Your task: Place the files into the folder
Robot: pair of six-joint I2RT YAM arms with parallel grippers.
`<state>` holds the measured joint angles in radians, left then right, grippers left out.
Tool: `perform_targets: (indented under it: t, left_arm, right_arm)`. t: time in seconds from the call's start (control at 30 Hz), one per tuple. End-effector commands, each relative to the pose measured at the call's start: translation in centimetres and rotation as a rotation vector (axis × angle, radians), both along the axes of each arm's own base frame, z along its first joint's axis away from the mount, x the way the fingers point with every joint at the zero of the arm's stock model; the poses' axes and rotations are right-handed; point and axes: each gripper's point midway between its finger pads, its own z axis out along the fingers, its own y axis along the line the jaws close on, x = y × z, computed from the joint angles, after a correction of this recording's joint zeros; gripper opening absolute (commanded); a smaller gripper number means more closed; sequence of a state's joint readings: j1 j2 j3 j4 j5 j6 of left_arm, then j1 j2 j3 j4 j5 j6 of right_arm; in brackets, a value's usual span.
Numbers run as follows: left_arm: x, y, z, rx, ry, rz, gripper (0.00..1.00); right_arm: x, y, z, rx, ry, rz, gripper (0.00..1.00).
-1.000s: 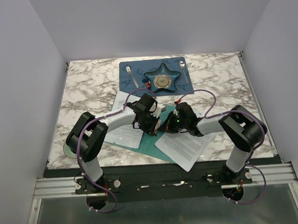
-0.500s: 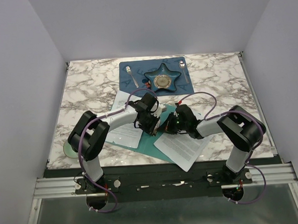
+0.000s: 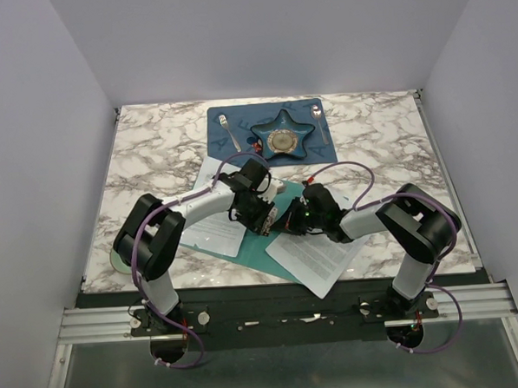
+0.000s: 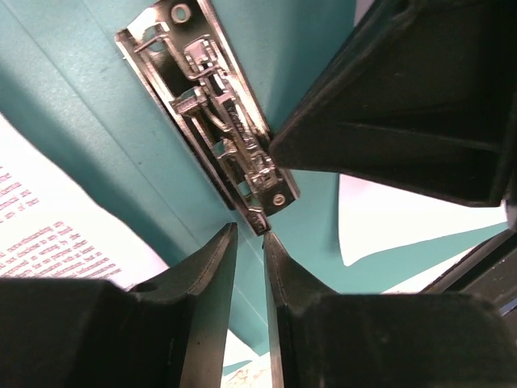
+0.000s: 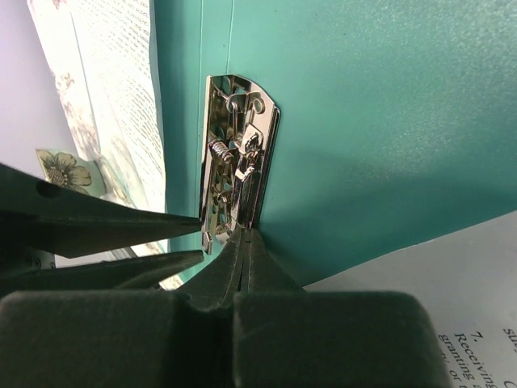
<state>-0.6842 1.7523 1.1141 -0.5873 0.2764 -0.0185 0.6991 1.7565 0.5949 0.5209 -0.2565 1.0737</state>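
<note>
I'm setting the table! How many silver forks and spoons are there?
2: a silver fork left of the teal star-shaped dish, a silver spoon right of it, both on the dark blue placemat.

On the paper sheet (image 5: 460, 275), "7." and "Receiving"; other print illegible.

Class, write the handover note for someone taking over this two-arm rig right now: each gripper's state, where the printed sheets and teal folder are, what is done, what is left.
Left gripper: slightly open, tips at the end of the silver metal clip, nothing visibly held.
Right gripper: shut, tips at that same clip end.
Flat teal-green folder: open on the marble table.
White printed paper sheets: one stack left, one right, both overlapping the folder, unclipped.
Done: folder opened.
Left: sheets into the folder.
</note>
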Motion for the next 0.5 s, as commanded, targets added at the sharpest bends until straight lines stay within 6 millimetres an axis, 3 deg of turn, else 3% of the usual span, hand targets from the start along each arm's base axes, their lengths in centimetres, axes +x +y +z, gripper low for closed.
perform_targets:
  t: [0.0, 0.47]
  left_arm:
    - [0.2, 1.5, 0.4, 0.011, -0.001, 0.023, 0.35]
    - [0.7, 0.0, 2.0, -0.066, -0.002, 0.019, 0.45]
  right_arm:
    - [-2.2, -3.1, -4.6, -0.177, 0.103, -0.032, 0.00]
    - [-2.5, -3.5, -5.1, -0.185, 0.112, -0.041, 0.00]
